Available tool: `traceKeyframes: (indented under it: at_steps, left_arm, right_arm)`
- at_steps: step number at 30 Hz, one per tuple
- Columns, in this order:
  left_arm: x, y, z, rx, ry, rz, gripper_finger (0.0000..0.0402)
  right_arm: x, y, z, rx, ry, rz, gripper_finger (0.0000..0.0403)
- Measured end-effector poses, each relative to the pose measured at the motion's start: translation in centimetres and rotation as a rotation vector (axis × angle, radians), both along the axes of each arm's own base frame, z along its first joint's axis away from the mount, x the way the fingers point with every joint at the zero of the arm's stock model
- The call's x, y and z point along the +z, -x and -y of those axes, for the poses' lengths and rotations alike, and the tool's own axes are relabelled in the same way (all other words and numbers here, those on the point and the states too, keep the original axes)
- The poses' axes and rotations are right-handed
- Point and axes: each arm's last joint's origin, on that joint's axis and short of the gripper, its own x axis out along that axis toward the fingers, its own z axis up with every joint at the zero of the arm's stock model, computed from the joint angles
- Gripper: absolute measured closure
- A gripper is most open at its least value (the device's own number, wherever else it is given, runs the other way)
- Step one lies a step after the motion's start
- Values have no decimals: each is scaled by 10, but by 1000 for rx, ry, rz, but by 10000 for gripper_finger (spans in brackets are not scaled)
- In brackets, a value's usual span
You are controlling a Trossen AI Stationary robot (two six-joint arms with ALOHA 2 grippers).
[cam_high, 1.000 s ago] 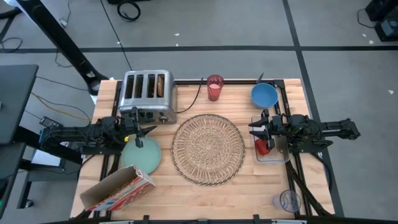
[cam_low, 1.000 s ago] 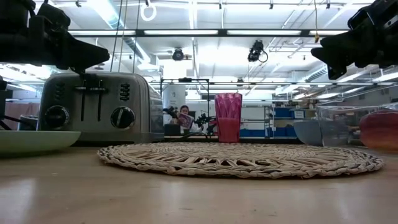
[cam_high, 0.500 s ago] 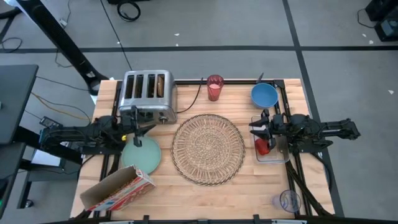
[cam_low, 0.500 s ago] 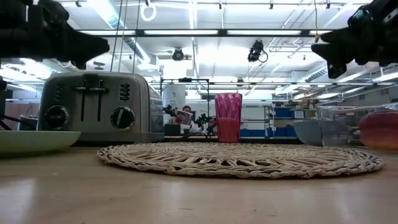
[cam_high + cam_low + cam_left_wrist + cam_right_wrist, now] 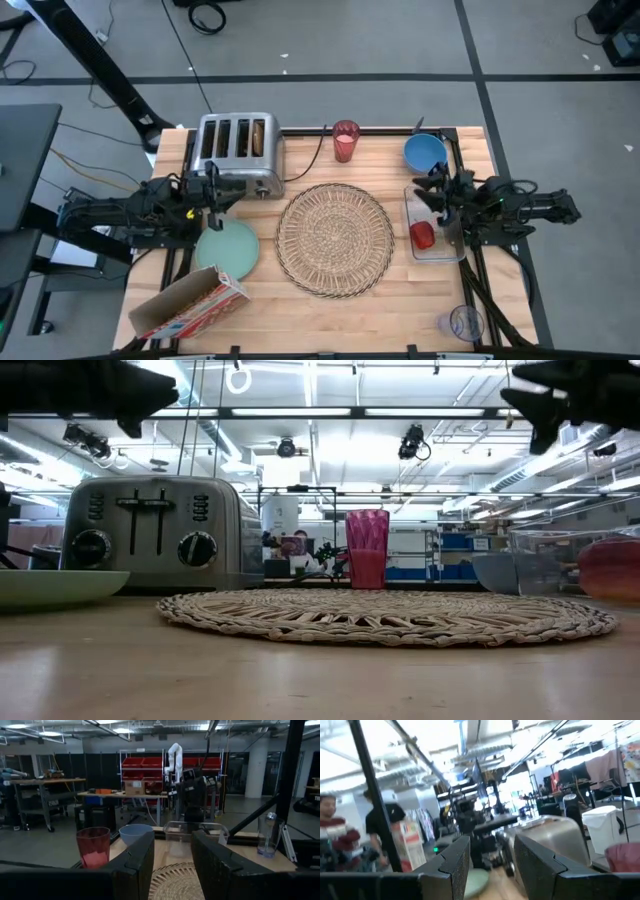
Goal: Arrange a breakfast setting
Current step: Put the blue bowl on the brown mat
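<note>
The round woven placemat lies in the middle of the table. A pale green plate lies to its left. A translucent red cup and a blue bowl stand at the far edge. A small red fruit lies in the clear tray on the right. My left gripper hangs open in the air between the plate and the toaster, with nothing between its fingers. My right gripper hangs open above the tray's far end, also holding nothing.
A silver toaster stands at the far left, its cord running along the far edge. A cardboard box lies at the near left corner, and a clear glass stands at the near right. A person shows in the room beyond.
Both grippers have risen, and the right one has tipped its fingertips upward. The right one has drawn back from over the red fruit, which now shows whole in the tray. The objects on the table have stayed where they were.
</note>
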Motion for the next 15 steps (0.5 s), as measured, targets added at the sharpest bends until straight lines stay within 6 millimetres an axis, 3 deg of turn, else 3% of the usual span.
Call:
traceKeyframes:
  at_steps: [11,15]
  left_arm:
    - [64,-24,-1,7,13,11,264]
    - [93,-33,-2,19,14,39,264]
  right_arm:
    - [75,-3,8,-271,-130,30,240]
    - [108,-7,10,-332,-218,141,241]
